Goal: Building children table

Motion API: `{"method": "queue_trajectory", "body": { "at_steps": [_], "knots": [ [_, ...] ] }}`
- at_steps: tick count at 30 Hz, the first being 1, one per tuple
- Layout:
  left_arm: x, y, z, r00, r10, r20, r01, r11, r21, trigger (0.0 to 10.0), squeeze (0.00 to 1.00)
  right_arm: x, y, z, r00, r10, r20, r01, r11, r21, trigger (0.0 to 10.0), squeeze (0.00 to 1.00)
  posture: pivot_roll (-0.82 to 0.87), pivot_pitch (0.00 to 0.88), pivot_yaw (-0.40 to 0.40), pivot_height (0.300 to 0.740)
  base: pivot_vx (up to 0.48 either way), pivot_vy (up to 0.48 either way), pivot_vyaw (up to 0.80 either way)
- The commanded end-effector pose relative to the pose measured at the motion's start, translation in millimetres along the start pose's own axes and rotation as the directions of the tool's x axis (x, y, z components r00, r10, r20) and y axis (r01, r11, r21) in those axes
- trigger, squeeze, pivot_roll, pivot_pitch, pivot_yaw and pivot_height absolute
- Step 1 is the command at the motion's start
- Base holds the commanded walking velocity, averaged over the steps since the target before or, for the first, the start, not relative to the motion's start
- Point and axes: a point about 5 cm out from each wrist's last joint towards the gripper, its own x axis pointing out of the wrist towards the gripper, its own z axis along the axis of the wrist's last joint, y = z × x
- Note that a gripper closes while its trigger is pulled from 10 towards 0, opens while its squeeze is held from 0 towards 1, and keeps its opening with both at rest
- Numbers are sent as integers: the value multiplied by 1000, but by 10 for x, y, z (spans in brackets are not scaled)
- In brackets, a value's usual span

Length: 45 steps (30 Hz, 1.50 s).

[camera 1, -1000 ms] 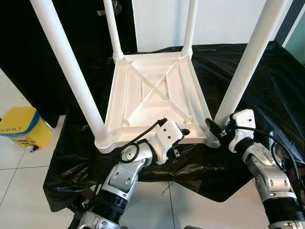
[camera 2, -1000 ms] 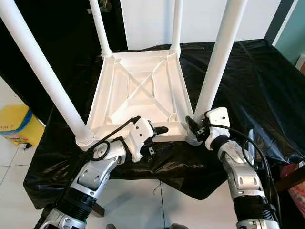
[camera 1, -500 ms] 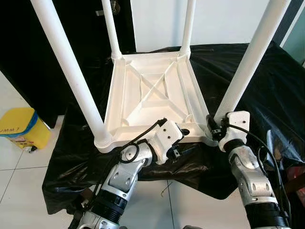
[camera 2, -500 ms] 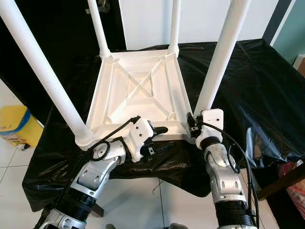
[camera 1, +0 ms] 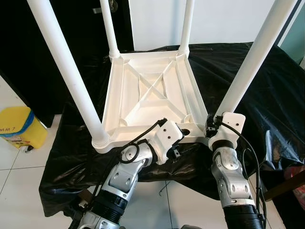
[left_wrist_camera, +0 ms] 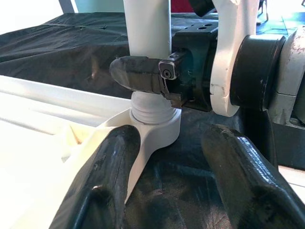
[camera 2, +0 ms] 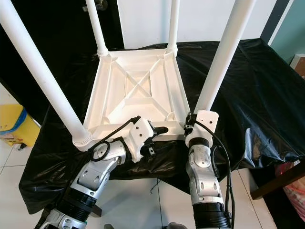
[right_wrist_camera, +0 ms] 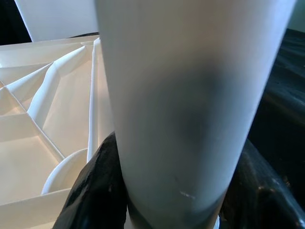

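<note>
On the black sheet [camera 1: 267, 86] that covers the table, the white top [camera 1: 152, 95] lies upside down with its ribbed underside facing up and four white legs rising from its corners. The right tool [camera 1: 212, 125] is at the near right corner, where its two black fingers [right_wrist_camera: 88, 191] sit on either side of the near right leg [camera 1: 248, 67] just above the socket collar [left_wrist_camera: 153, 114], pinching the leg between them; in the left wrist view one finger lies flat across the front of that leg. The left tool [camera 1: 183, 136] is at the near edge of the top, between the two near corners, its fingers [left_wrist_camera: 107, 176] spread with one resting on the white rim and the other over the black sheet, gripping nothing. The near left leg [camera 1: 66, 71] stands in its socket at the near left corner, well apart from both tools. A yellow bin [camera 1: 19, 126] stands on the tiled floor [camera 1: 24, 176] to the robot's left of the table.
</note>
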Motion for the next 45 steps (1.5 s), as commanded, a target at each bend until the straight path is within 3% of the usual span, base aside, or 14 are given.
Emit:
{"method": "queue_trajectory", "body": {
  "at_steps": [1, 11, 12, 20, 22, 23, 24, 30, 35, 38, 39, 41, 43, 45],
  "knots": [
    [-13, 42, -15, 996, 89, -12, -89, 996, 0, 10000, 0, -50, 50, -101, 998, 17, -59, -15, 1000, 25, 10000, 0, -213, 82, 5, 740, 0, 0, 0],
    [-4, 37, -14, 996, 92, -9, -92, 996, -3, 10000, 0, -56, 41, -48, 1000, -1, -30, 1, 1000, -1, 10000, 0, -218, 82, 2, 740, 0, 0, 0],
    [-1, 38, -13, 996, 93, -8, -93, 996, -3, 10000, 0, -56, 32, -35, 1000, 6, -21, -6, 1000, -1, 10000, 1000, -218, 81, 2, 740, 0, 0, 0],
    [-1, 47, -10, 995, 95, -7, -95, 995, -2, 10000, 0, -78, -50, 118, 995, 58, 81, -56, 998, -22, 10000, 1000, -218, 80, 1, 740, 0, 0, 0],
    [-8, 57, -12, 995, 98, -8, -98, 995, -1, 10000, 0, -155, -116, 294, 981, 61, 186, -52, 997, -54, 10000, 1000, -217, 81, 1, 740, 0, 0, 0],
    [-12, 62, -14, 995, 100, -8, -100, 995, -1, 10000, 0, -204, -143, 391, 969, 59, 239, -43, 997, -68, 10000, 384, -217, 81, 1, 740, 0, 0, 0],
    [-15, 66, -14, 995, 101, -9, -101, 995, -1, 10000, 0, -255, -162, 475, 959, 53, 279, -35, 997, -69, 10000, 0, -218, 82, 1, 740, 0, 0, 0],
    [-19, 69, -12, 995, 100, -9, -100, 995, 1, 10000, 0, -369, -162, 581, 943, 71, 325, -43, 995, -90, 10000, 0, -221, 85, 8, 740, 0, 0, 0],
    [-32, 81, -10, 995, 94, -11, -94, 996, 6, 10000, 0, -667, -195, 635, 909, 226, 351, -153, 963, -222, 10000, 0, -233, 92, 20, 740, 0, 0, 0],
    [-30, 86, -6, 997, 80, -8, -80, 997, 0, 10000, 0, -710, -212, 742, 869, 280, 409, -163, 941, -298, 10000, 0, -241, 94, 28, 740, 0, 0, 0],
    [-17, 85, 10, 998, 61, 2, -61, 998, -1, 10000, 0, -681, -190, 909, 820, 316, 478, -161, 928, -337, 3922, 0, -255, 97, 41, 740, 0, 0, 0],
    [-17, 85, 10, 998, 61, 2, -61, 998, -1, 10000, 0, -681, -190, 909, 820, 316, 478, -161, 928, -337, 3922, 0, -255, 97, 41, 740, 0, 0, 0],
    [-12, 103, 18, 999, 48, 4, -49, 999, 4, 10000, 0, -653, -136, 1038, 778, 346, 524, -175, 921, -348, 0, 0, -256, 96, 45, 740, 0, 0, 0],
    [-23, 141, 21, 999, 48, 2, -48, 999, 3, 10000, 0, -659, -96, 1057, 763, 374, 527, -203, 913, -354, 0, 0, -250, 94, 46, 740, 0, 0, 0]
  ]
}}
